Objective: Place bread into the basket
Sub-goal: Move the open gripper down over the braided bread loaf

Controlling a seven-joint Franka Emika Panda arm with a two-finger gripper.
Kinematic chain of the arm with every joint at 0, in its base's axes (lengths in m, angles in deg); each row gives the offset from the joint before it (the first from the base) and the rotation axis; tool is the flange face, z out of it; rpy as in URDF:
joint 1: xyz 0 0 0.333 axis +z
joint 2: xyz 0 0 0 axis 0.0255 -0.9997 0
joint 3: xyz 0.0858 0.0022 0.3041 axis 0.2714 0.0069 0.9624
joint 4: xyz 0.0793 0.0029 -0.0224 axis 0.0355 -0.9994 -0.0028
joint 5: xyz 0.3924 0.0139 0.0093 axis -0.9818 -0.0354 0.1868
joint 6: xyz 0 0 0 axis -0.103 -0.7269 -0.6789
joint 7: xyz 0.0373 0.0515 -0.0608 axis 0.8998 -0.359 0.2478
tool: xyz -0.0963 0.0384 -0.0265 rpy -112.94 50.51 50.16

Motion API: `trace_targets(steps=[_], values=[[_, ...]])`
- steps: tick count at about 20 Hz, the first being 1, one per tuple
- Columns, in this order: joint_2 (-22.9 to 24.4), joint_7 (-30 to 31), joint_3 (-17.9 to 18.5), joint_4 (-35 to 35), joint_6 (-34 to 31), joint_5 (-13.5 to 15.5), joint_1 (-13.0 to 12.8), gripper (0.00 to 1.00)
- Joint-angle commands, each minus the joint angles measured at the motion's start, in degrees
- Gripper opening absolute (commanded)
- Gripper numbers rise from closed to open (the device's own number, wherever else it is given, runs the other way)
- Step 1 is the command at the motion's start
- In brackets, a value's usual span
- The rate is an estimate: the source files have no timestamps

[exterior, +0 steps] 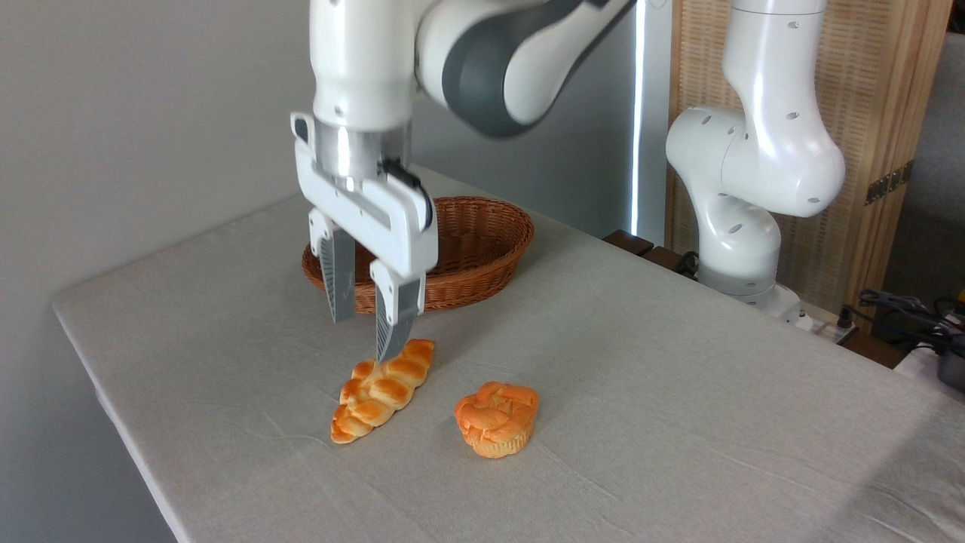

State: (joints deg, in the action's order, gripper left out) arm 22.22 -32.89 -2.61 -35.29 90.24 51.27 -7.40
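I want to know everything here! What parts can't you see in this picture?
- Front of the wicker basket: covered by the open gripper.
- Basket's inside: left part behind the gripper.
- Whether the fingertips touch the braided loaf: cannot tell from this single view.
- Arm's upper part: cut off by the top edge.
- Table: runs past the bottom and right edges.

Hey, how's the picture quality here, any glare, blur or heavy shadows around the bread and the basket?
In the camera view, lighting is soft and even; the braided bread shows small glossy highlights but no harsh glare. Shadows under it, the bun and the basket are faint. The gripper and its fingers look slightly soft, with some motion blur. A bright strip between the wall and the wooden screen is blown out.
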Motion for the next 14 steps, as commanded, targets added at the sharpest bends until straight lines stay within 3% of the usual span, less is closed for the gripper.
trace_targets(steps=[1, 14], values=[[-0.13, 0.29, 0.26, -4.32, 5.01, 0.55, -1.62, 1.00], [-3.30, -0.07, 0.26, -8.72, 12.92, 0.10, -4.17, 1.00]])
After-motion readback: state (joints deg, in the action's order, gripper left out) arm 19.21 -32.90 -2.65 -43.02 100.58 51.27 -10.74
